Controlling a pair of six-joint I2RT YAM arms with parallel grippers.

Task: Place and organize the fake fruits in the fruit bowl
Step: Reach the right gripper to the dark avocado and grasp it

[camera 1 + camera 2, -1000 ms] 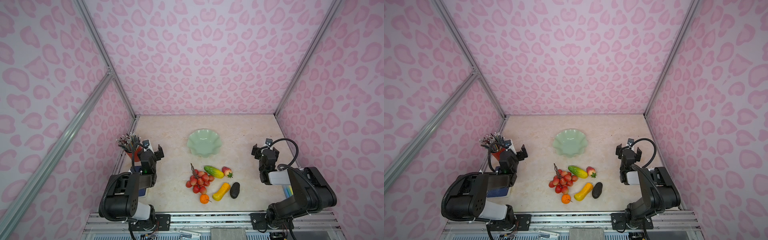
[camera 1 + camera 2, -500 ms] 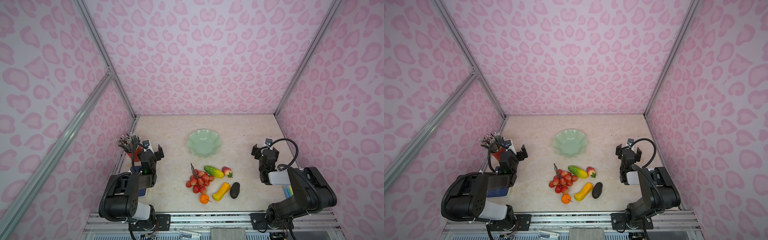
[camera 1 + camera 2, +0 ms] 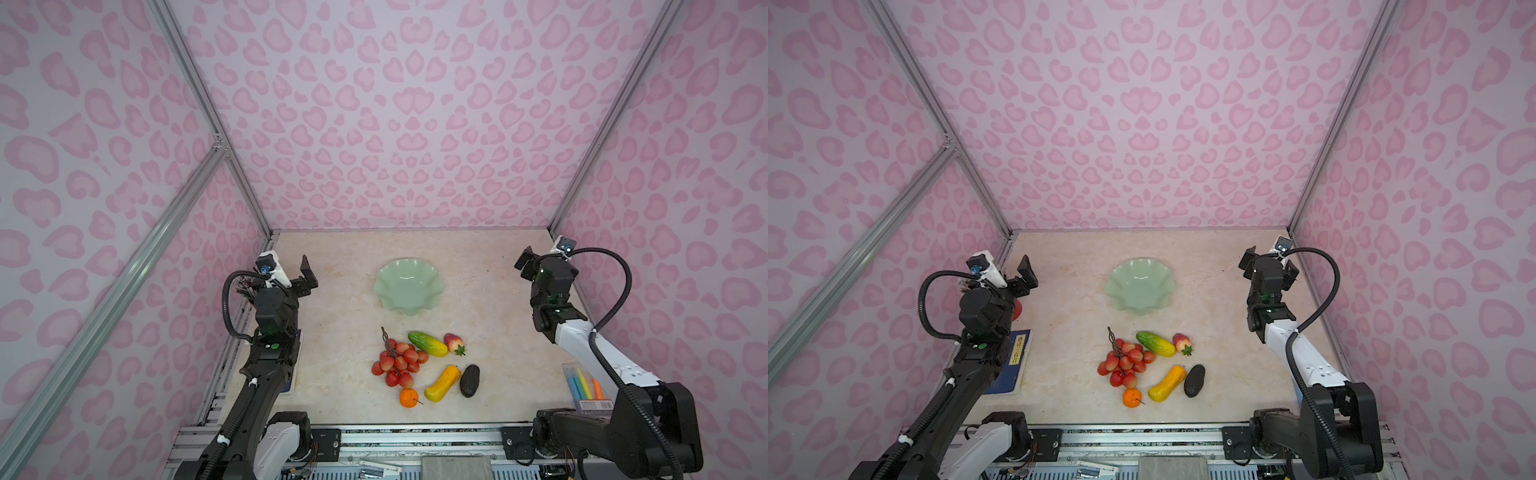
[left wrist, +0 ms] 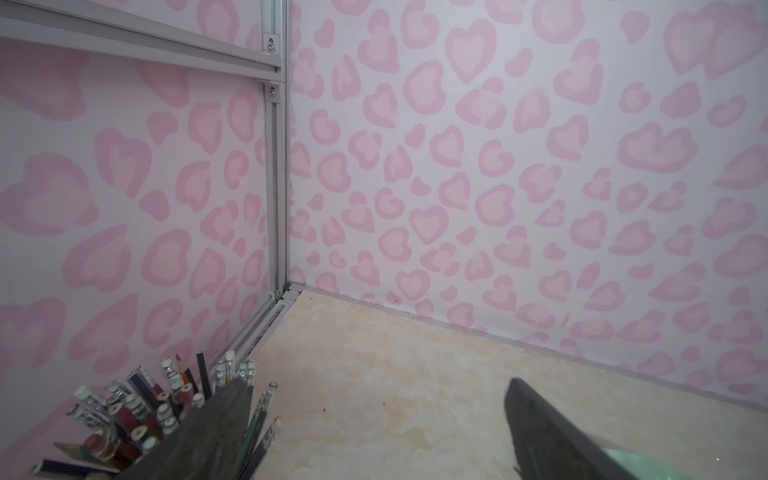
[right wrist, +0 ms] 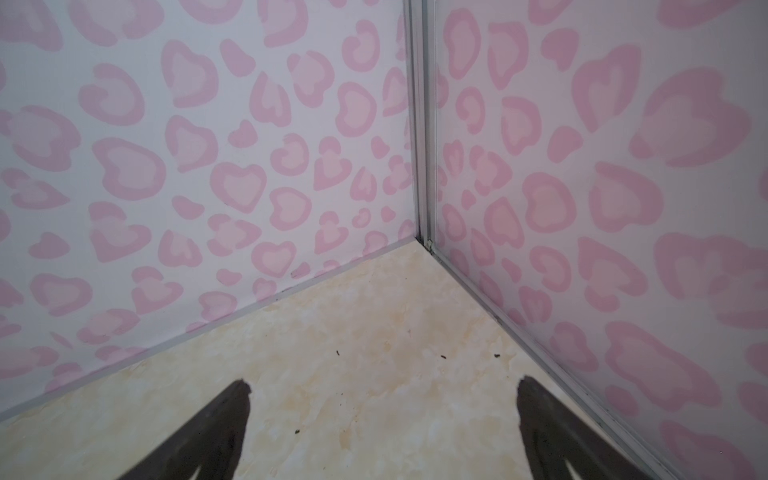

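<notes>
At the left, the left pincer hangs released above the desk, near some pencils. In the middle, the pale green fruit bowl sits on the desk. Six fake fruits lie clustered on the desk in front of it, and at the right the right pincer is released too.

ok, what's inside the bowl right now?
Nothing. In both top views the bowl is bare pale green inside, fully in view, nothing covering it. The fruits lie outside it on the table. Only the table under the bowl is hidden.
</notes>
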